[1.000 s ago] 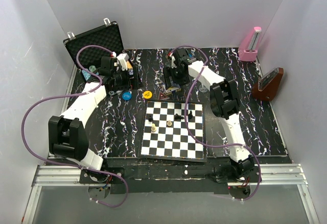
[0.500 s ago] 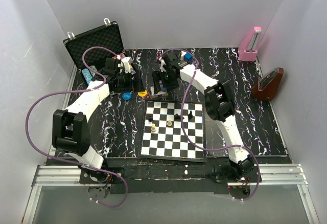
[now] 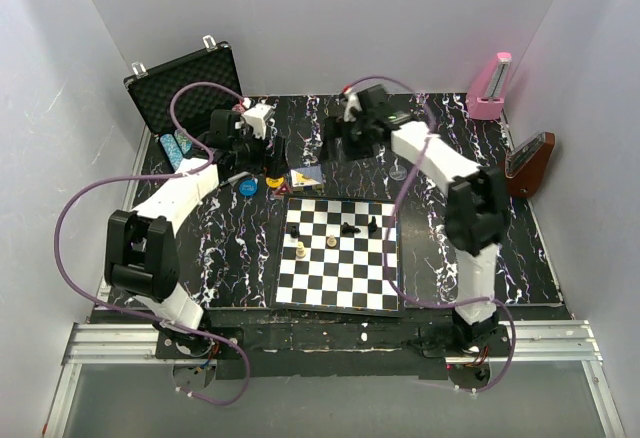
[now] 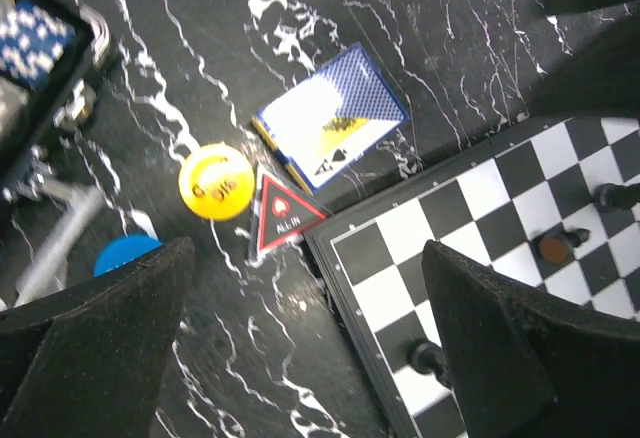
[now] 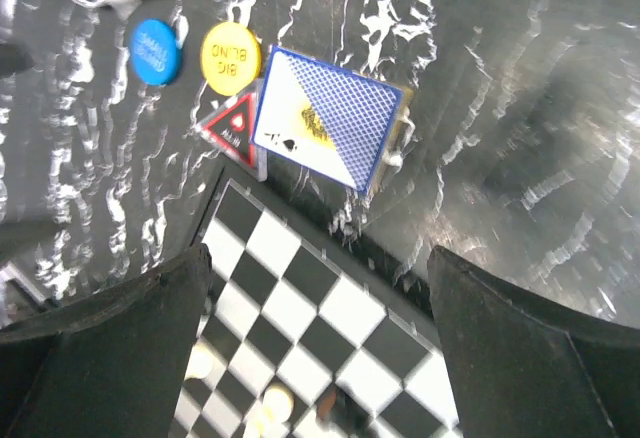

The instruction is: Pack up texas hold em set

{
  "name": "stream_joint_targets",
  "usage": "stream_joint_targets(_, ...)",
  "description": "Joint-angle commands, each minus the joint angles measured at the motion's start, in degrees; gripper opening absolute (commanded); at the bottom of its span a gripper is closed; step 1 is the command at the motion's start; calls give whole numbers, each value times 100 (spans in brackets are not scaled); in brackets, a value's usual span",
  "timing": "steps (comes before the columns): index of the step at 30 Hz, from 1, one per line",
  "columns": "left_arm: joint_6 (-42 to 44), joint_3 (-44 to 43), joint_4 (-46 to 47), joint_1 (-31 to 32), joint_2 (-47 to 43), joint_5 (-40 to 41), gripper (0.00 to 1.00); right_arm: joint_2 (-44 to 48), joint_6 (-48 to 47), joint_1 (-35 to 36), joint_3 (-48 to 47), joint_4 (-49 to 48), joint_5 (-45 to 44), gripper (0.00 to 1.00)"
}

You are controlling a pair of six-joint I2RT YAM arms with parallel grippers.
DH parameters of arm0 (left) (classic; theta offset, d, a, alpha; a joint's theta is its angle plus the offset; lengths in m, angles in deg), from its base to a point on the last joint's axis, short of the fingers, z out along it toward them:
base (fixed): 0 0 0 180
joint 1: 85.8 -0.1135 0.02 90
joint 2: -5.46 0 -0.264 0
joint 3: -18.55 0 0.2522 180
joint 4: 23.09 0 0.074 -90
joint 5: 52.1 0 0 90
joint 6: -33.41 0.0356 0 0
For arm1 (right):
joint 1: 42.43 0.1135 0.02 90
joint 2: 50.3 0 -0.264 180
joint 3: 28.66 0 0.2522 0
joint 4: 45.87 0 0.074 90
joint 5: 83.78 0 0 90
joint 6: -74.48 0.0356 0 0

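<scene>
The black case (image 3: 186,80) stands open at the back left, with rows of chips (image 3: 176,146) in its tray; a corner of the tray (image 4: 48,50) shows in the left wrist view. A blue-and-white card box (image 3: 305,176) (image 4: 330,116) (image 5: 330,118) lies flat just beyond the chessboard's far edge. Beside it lie a yellow disc (image 4: 215,181) (image 5: 230,56), a blue disc (image 4: 125,255) (image 5: 155,50) and a red triangular "all in" marker (image 4: 285,220) (image 5: 230,128). My left gripper (image 3: 265,153) (image 4: 310,343) hovers open and empty above these. My right gripper (image 3: 336,143) (image 5: 320,348) hangs open and empty behind the card box.
A chessboard (image 3: 340,253) (image 4: 470,208) (image 5: 300,308) with a few pieces fills the table's middle. A pink metronome (image 3: 490,88) and a brown one (image 3: 526,164) stand at the right. White walls close in the back and both sides.
My right gripper dipped toward the chessboard's far edge, then drew back and up, opening slightly; the card box now lies uncovered. My left gripper has moved right toward the discs.
</scene>
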Motion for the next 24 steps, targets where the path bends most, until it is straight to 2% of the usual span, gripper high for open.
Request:
stream_joint_targets(1, 1298, -319, 565, 97, 398, -393, 98, 1735, 339, -584, 1267, -1066, 423, 96)
stream_joint_targets(4, 1897, -547, 601, 88, 828, -806, 98, 2737, 463, -927, 2348, -1480, 590, 96)
stream_joint_targets(9, 2469, -1030, 531, 167, 1584, -1063, 98, 4074, 200, -1209, 3352, -1288, 468, 96)
stream_joint_targets(15, 2874, -1539, 233, 228, 2147, -1062, 98, 5095, 85, -1270, 4038, -998, 336, 96)
stream_joint_targets(24, 3050, -2041, -322, 475, 2763, -887, 98, 5912, -91, -1341, 4390, -330, 116, 96)
